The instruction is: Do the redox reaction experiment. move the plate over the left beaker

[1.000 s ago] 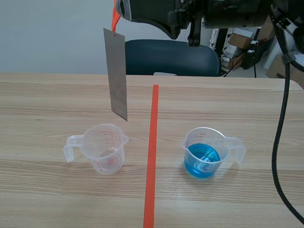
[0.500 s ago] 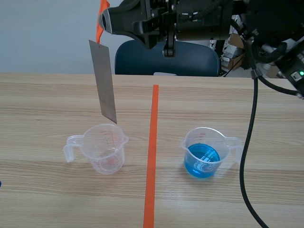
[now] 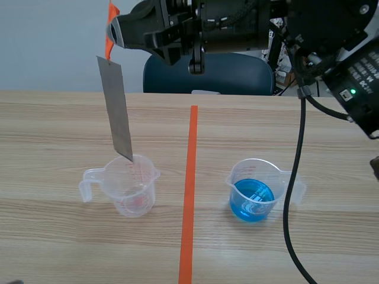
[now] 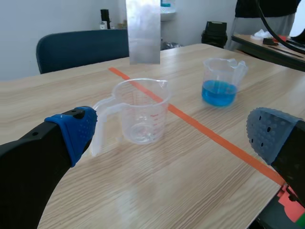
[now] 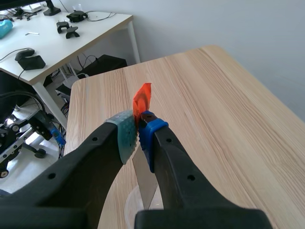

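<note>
Plate pinched at its orange tab by right claw, hanging below it, long axis near vertical, lower edge just above left beaker, apart from the rim. Left claw spread wide, raised short of that beaker, holding nothing. Counted on table: 1 plate, 2 beakers, left beaker clear, right beaker holding blue liquid.

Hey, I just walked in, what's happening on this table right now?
The right hand pinches a grey metal plate by its orange tab, so it hangs just above the empty clear cup left of the orange line, not yet inside. The left hand is open, raised near that cup. A cup of blue liquid stands right of the line.
</note>
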Motion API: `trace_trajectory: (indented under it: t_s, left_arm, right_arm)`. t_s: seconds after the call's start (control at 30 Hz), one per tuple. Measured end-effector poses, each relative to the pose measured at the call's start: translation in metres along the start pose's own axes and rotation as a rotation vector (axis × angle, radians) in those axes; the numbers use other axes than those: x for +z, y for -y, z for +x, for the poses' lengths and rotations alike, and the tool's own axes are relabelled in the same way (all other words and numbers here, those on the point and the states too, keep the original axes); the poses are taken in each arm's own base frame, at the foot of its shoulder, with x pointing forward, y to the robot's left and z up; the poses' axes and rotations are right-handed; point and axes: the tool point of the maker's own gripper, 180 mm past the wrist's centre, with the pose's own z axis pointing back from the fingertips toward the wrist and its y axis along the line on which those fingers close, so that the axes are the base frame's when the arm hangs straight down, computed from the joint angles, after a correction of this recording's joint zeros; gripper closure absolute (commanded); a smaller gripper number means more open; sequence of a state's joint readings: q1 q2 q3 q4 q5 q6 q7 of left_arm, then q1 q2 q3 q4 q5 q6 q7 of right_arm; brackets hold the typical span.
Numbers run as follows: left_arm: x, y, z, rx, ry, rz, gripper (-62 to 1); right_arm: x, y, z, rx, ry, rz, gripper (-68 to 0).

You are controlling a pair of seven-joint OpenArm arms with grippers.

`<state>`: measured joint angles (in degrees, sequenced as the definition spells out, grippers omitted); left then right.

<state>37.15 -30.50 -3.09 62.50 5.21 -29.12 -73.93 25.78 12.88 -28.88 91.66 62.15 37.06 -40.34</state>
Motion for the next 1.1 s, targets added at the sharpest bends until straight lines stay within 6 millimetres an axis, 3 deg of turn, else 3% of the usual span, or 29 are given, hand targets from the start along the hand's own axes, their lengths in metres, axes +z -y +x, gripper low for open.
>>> trace_trajectory:
  t_s: [1.1]
  left_arm:
    - [0.001, -0.001, -0.008, 0.004, -0.042, 0.011, -62.3]
  right_arm:
    - [-0.009, -0.009, -0.009, -0.012, -0.057, 0.028, -0.2]
